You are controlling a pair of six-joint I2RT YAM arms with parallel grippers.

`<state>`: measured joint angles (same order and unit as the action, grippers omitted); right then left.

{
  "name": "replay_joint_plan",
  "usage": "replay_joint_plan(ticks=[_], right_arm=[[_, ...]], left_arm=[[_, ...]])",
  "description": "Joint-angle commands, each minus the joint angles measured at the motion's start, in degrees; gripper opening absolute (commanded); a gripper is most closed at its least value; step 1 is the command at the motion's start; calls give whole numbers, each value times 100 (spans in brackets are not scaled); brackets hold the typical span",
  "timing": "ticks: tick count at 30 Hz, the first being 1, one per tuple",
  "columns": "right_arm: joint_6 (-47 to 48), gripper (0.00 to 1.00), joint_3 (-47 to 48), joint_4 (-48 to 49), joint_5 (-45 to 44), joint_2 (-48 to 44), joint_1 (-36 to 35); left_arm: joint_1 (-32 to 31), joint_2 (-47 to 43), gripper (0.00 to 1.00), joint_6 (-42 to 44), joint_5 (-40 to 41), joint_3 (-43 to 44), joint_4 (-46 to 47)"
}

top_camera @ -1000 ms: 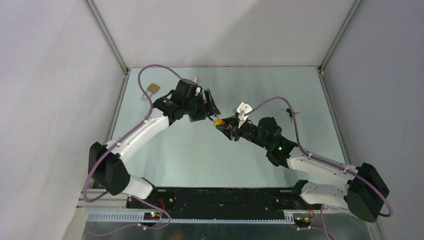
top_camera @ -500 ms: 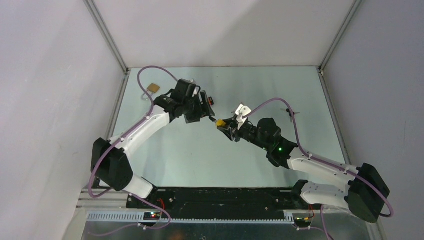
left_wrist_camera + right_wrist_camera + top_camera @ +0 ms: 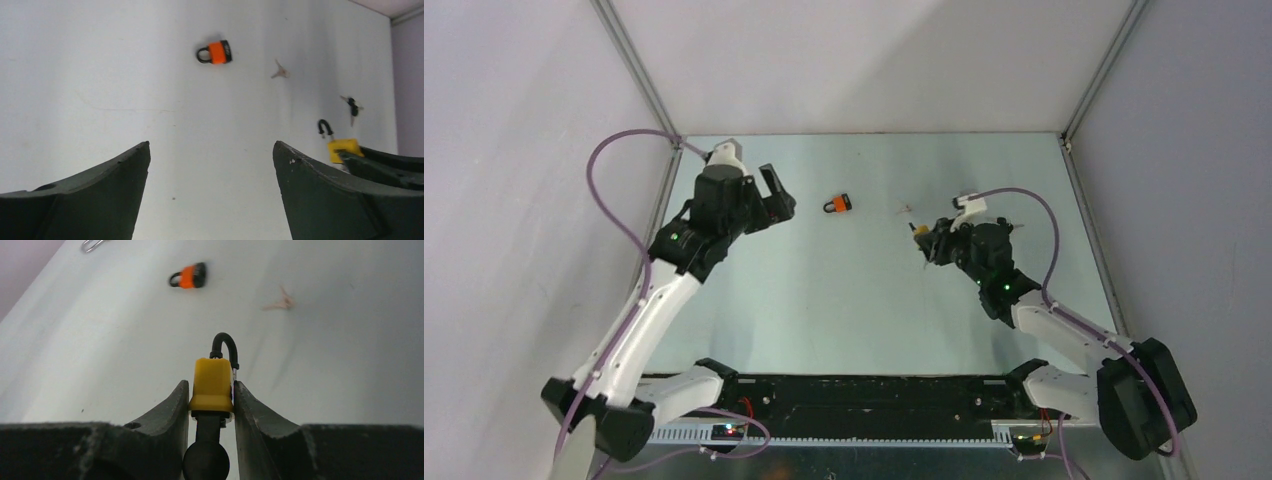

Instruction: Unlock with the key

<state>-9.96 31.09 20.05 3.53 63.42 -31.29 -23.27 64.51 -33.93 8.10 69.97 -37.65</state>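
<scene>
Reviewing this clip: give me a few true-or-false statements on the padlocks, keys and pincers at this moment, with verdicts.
1. The right pincer is shut on the yellow padlock. True.
2. The left pincer holds the orange padlock. False: it is open and empty, and the orange padlock lies on the table, apart from it.
3. A pale key lies loose on the table. True.
4. The two pincers touch each other. False: they are well apart, towards opposite sides of the table.
</scene>
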Motion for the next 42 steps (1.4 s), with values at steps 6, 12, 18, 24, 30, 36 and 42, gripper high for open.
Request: replay_joint_plan(ticks=[6,12,18,24,30,36,42], right_arm=[[-2830,0,-453,277,300,359,1623],[-3634,0,-528,468,1069,1214,2594],[-4107,2,-551,1004,1434,1937,3362],[-4092,39,-550,1011,1642,2294,3775],[-3686,73,-552,197,1416,1741,3980],[-3077,81,-480,-1073,447,569,4013],[-2427,82,-180,-2054,-239,-194,3759]], left_arm=[[72,-1026,99,1225,1924,-829,150],[94,-1197,100,1663,2398,-1255,439],[103,-1122,100,1732,2384,-1558,767],[102,-1045,100,1781,2163,-1670,863],[103,-955,100,1770,2027,-1586,866],[103,-706,100,1664,1870,-1400,864],[111,75,100,1419,1512,-956,793]])
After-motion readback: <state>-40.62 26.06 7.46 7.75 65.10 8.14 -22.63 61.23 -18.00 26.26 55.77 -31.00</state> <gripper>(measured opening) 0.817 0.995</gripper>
